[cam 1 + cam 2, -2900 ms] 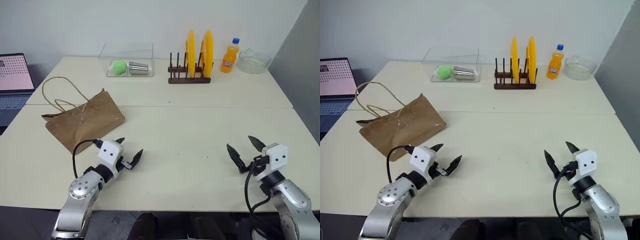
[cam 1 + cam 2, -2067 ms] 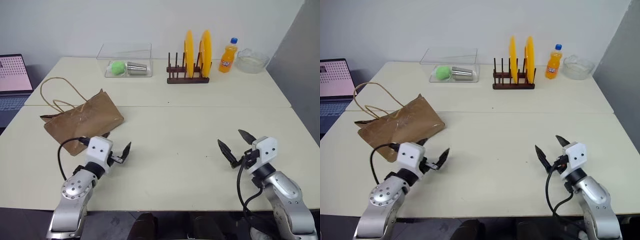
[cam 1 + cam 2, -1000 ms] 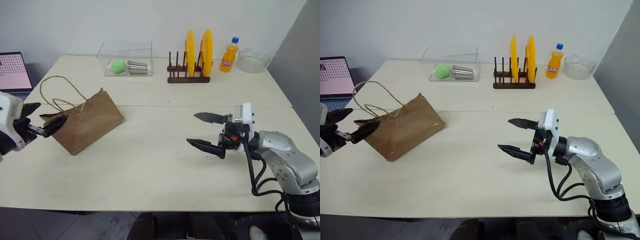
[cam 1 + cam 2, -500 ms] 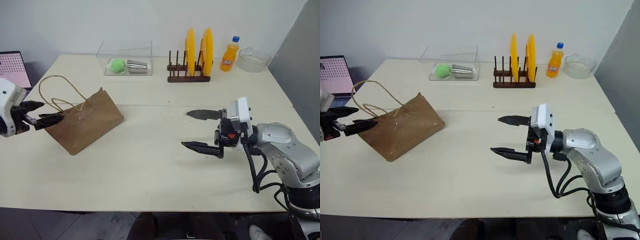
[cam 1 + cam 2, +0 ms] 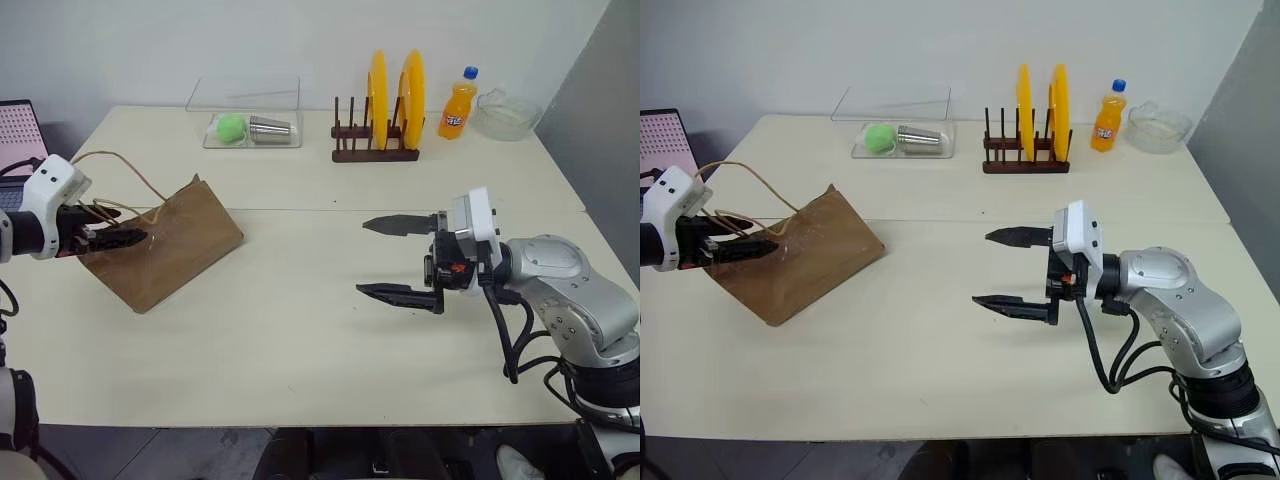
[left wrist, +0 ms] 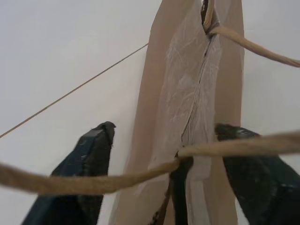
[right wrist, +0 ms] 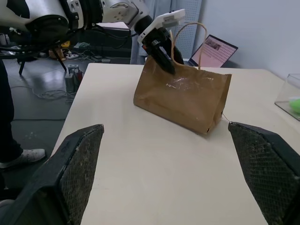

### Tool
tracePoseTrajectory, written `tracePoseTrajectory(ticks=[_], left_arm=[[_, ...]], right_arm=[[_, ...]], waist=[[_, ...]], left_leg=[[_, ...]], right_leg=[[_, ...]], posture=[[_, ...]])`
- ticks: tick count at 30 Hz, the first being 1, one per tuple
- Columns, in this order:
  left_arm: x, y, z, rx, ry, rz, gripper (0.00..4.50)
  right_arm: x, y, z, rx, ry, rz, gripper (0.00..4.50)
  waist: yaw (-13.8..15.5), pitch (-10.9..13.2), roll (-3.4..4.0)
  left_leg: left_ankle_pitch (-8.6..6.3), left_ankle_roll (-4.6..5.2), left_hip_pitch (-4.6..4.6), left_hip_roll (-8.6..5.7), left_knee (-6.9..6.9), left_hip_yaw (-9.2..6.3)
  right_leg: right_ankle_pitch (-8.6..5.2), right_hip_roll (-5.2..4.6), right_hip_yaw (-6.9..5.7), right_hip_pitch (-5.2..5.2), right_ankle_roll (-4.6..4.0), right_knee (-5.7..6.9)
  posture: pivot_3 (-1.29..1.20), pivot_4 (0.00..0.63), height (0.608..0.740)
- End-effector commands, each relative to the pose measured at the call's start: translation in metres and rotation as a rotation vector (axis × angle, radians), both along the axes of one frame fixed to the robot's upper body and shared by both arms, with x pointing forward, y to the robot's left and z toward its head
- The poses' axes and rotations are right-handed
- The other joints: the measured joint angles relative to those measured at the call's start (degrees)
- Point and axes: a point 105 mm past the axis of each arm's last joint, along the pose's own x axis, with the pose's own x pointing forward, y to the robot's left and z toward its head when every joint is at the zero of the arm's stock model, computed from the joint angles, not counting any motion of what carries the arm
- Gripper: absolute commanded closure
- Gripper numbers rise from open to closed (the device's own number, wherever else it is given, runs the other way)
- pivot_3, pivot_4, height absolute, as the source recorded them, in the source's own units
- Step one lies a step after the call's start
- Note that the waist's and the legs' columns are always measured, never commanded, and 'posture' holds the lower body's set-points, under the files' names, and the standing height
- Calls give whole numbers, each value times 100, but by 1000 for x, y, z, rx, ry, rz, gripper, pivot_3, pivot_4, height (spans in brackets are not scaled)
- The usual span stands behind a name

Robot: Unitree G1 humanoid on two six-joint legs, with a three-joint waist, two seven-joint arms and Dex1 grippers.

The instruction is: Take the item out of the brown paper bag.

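The brown paper bag (image 5: pixel 165 243) is standing upright on the table (image 5: pixel 330 330), and everything here is best placed from it. Its mouth and looped cord handles (image 5: pixel 112 172) are facing up, its folded bottom is resting on the table, and its long axis is running roughly across the table. The left gripper (image 5: pixel 118 238) is sitting right at the mouth, its fingers (image 6: pixel 96 154) standing apart on either side of the bag's top edge, with a handle cord crossing in front of them; whether they are actually pinching paper cannot be told. The right gripper (image 5: pixel 400 258) is hanging well apart from the bag, off to its right, fingers spread wide and holding nothing, pointing level toward the bag. The item is not visible and is presumably inside the bag. By my judgement the left arm is the nearer one, and the way in is lying through the mouth from above.
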Motion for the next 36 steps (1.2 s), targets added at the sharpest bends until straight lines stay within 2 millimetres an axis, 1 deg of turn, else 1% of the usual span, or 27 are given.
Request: tracePoseTrajectory(ticks=[1, 8, 10, 13, 16, 20, 24, 25, 29, 36], left_arm=[[0, -1, 2, 30, 5, -32, 2326], [2, -6, 3, 35, -9, -75, 4419], [2, -10, 6, 34, -19, -96, 4464], [3, -25, 16, 31, -47, -176, 4464], [3, -35, 22, 45, -66, -225, 4464], [6, -60, 32, 66, -96, -333, 4464], [11, -84, 36, 97, -115, -442, 4464], [15, -92, 37, 108, -124, -470, 4464], [35, -135, 39, 147, -166, -622, 4464], [61, -195, 33, 239, -199, -828, 4464]], right_arm=[[-9, 4, 12, 7, -55, 32, 0], [-13, 3, 13, -6, -57, 48, 0], [-13, 3, 13, -10, -55, 51, 0], [-16, 1, 13, -24, -51, 63, 0], [-17, -1, 11, -41, -47, 69, 0], [-18, -6, 8, -78, -39, 68, 0], [-17, -12, 6, -98, -34, 41, 0], [-16, -14, 5, -103, -32, 29, 0], [-14, -24, -2, -142, -14, -52, 0], [-12, -37, -9, -176, 35, -206, 0]], waist=[[-3, 0, 0], [-2, -1, -2], [-4, -1, -2], [-6, -1, -2], [1, 0, -2], [2, 1, -5], [6, 2, -6], [6, 2, -7], [64, 5, -14], [26, 7, -17]], left_leg=[[0, 0, 1, 0, 0, 0], [0, 0, 1, -1, 15, -2], [0, 0, 4, -4, 19, -1], [1, 0, 8, -4, 22, -3], [1, 0, 8, -4, 33, -6], [1, 0, 2, -4, 53, -6], [0, 1, -2, -4, 75, -4], [0, 1, -3, -4, 77, -4], [1, 2, -8, -8, 90, -11], [0, 2, -14, -11, 91, -4]], right_leg=[[0, 0, 0, 0, 0, 1], [0, -2, 0, 0, 0, 21], [0, -4, 1, -2, 1, 37], [-1, -4, -1, -4, 1, 53], [-1, -4, -3, -4, 1, 65], [-1, -4, -3, -4, 1, 71], [-3, -4, -1, -1, 4, 75], [-3, -4, -2, 0, 5, 76], [-4, -3, -8, 4, 7, 78], [0, -4, -1, 0, 2, 79]], posture=[[0, 150, 740], [0, 150, 740], [0, 150, 740], [0, 150, 740], [0, 150, 740], [0, 150, 740], [0, 150, 740], [0, 150, 740], [0, 150, 740], [0, 150, 740]])
